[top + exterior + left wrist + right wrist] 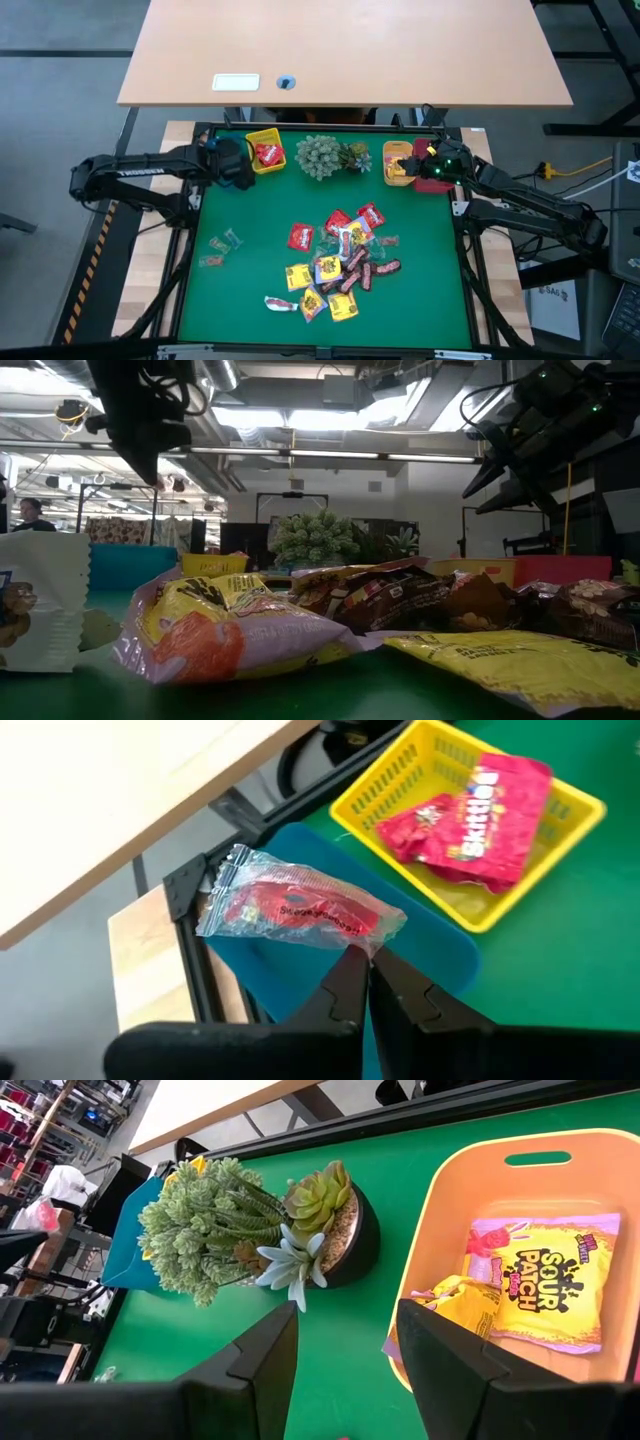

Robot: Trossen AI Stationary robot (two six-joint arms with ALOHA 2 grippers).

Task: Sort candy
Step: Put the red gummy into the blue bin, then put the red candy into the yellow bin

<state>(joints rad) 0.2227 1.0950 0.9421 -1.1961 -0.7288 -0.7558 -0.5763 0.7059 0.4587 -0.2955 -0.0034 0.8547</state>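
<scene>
Left wrist view, yellow bin point(570, 830) holding red packets point(470, 810), maybe two

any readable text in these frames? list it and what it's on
"Skittles" – red packet lying in the yellow bin, left wrist view.
"SOUR PATCH" – yellow packet in the orange bin, right wrist view; smaller print below it is unreadable.
Clear-wrapped red candy pinched in the left claw: a dark line of print, too blurred to read.
Pile packets in the high and low views: print too small or blurred.

Lab hall: exposed ceiling ducts point(300, 395), workbenches.
</scene>
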